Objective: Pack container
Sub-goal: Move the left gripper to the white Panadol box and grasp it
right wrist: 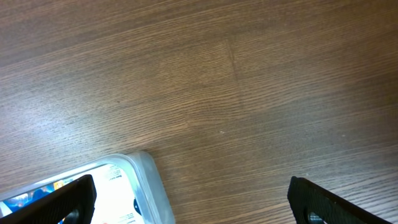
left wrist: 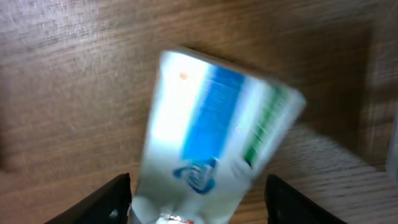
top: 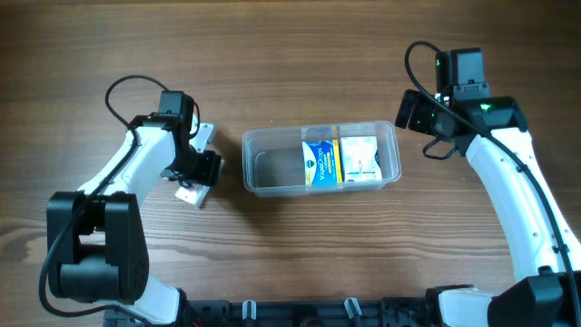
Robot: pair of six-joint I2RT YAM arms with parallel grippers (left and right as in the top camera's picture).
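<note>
My left gripper (left wrist: 199, 193) straddles a small blue-and-green striped box (left wrist: 211, 124); whether the fingers clamp it, I cannot tell. I should grip firmly, then carry it right into the free left half of the container (top: 268, 168) in the middle. My right gripper (right wrist: 191, 186) hangs spread, empty.

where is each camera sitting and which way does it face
overhead: above the table, looking down on the container, the left arm and right arm.
left wrist: on the left gripper, looking down at a blue-and-white box between its fingers.
right wrist: on the right gripper, facing the table and the container's corner; open fingers show.
shared: overhead and right wrist both show the container.
</note>
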